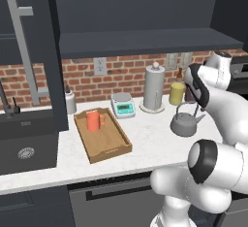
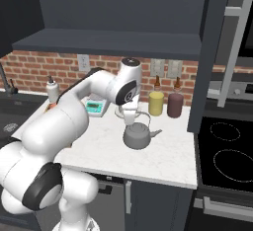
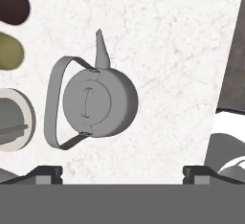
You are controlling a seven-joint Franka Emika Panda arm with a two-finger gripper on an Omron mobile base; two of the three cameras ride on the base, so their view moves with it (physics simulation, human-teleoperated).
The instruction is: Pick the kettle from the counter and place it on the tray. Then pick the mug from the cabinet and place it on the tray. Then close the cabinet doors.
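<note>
Hanging open above the kettle (image 3: 95, 104), the gripper (image 3: 122, 171) is offset — the handle (image 3: 53, 104), arched across the lid, lies leftward in the hand view.

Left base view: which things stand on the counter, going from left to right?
Mug on the tray → kitchen scale → paper-towel cylinder → yellow jar and kettle, one behind the other.

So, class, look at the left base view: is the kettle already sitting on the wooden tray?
No, the kettle stands on the white counter, apart from the tray, which holds the mug.
</note>
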